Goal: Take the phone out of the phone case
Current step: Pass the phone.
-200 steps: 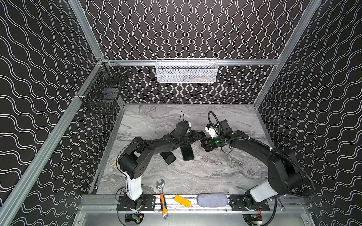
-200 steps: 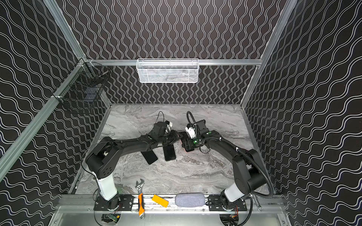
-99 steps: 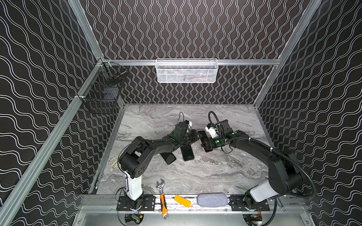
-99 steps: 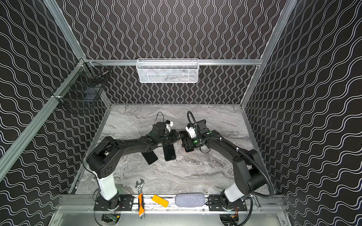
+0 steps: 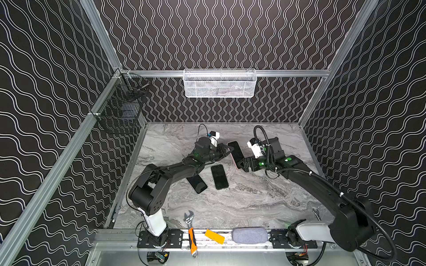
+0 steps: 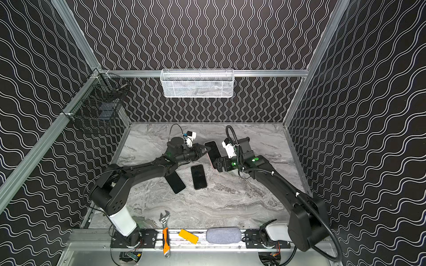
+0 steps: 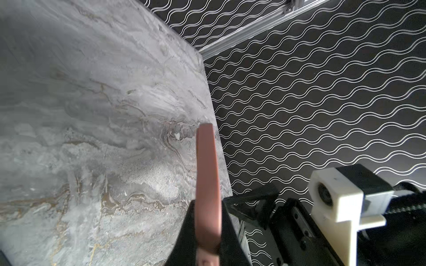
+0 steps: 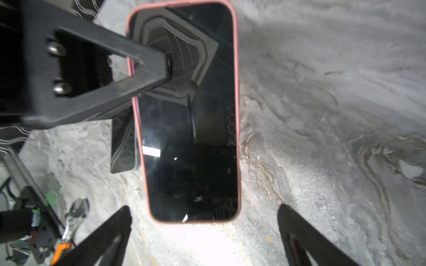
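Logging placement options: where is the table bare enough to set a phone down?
Bare marble between the loose phones and the wrench, and far left below the black basket. Crowded around the cased phone, left gripper and right gripper.

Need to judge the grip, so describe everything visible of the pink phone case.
The pink phone case is a thin, matte-looking shell with rounded corners, its rim framing the glossy black phone seated inside it. It is held tilted over the marble table, between the arms. The left end effector is shut on one long edge near an end; the open right end effector flanks the opposite end without touching.
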